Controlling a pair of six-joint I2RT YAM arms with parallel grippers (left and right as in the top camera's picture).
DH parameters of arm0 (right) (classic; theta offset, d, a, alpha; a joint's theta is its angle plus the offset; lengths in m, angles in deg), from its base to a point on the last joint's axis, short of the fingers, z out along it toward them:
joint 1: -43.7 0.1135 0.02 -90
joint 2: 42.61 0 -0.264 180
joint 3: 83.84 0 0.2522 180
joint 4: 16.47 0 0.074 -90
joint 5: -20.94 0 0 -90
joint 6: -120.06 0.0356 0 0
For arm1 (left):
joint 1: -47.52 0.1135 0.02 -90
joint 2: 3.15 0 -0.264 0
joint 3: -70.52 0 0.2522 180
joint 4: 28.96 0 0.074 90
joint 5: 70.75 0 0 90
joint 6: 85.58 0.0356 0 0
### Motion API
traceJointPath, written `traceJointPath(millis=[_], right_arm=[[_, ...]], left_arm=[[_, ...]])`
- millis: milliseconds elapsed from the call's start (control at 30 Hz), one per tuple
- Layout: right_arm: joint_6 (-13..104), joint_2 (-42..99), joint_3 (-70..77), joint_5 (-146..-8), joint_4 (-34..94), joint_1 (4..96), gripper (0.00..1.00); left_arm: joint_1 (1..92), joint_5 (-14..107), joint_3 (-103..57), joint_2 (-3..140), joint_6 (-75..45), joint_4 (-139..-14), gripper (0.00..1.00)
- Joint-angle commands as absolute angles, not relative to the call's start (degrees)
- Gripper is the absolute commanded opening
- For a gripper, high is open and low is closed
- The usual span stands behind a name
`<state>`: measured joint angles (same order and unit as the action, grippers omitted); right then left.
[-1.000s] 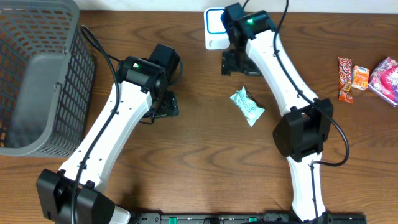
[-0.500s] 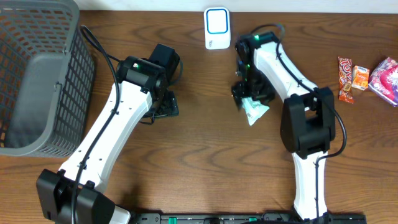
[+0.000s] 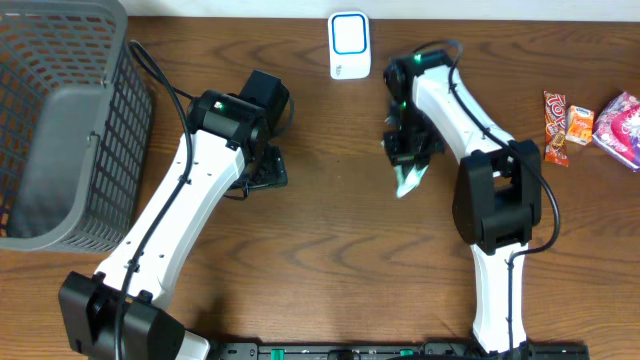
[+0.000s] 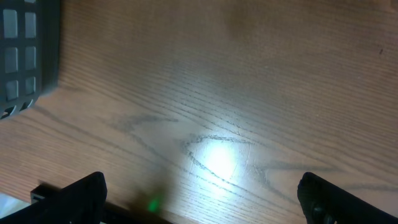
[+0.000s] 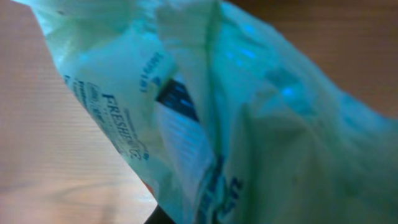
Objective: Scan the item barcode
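At the left of the table [image 3: 320,270], past a grey basket [image 3: 60,120], the left gripper [image 3: 262,172] hangs wide open and empty over bare wood. Right of centre, near the white scanner [image 3: 349,45], the right gripper [image 3: 405,148] is pinched shut on the pale green packet [image 3: 408,180], so the pickup looks in hand; next comes opening to let the packet go. That gripper's fingertips are hidden, and the packet's print is blurred close up.

Basket [image 3: 70,150] far left on worktop [image 3: 320,260]. Scanner [image 3: 349,45] back centre. Packet [image 3: 407,182] before it, slightly right. Snack packs [image 3: 585,125] at right edge.
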<state>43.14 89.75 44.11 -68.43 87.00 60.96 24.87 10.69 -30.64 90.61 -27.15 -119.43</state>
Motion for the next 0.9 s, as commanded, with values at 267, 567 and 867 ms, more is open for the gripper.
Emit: traceJointPath(millis=[267, 567, 867], right_arm=[[95.5, 88.8, 46.6, -27.7, 90.7, 62.6, 0.01], [90.9, 88.8, 32.3, -31.8, 75.3, 67.6, 0.29], [76.6, 88.7, 37.8, -43.7, 72.2, 72.9, 0.99]], left_arm=[[24.9, 9.8, -30.8, 91.0, -27.8, -119.8, 0.98], [24.9, 9.8, -30.8, 91.0, -27.8, -119.8, 0.98], [24.9, 9.8, -30.8, 91.0, -27.8, -119.8, 0.98]])
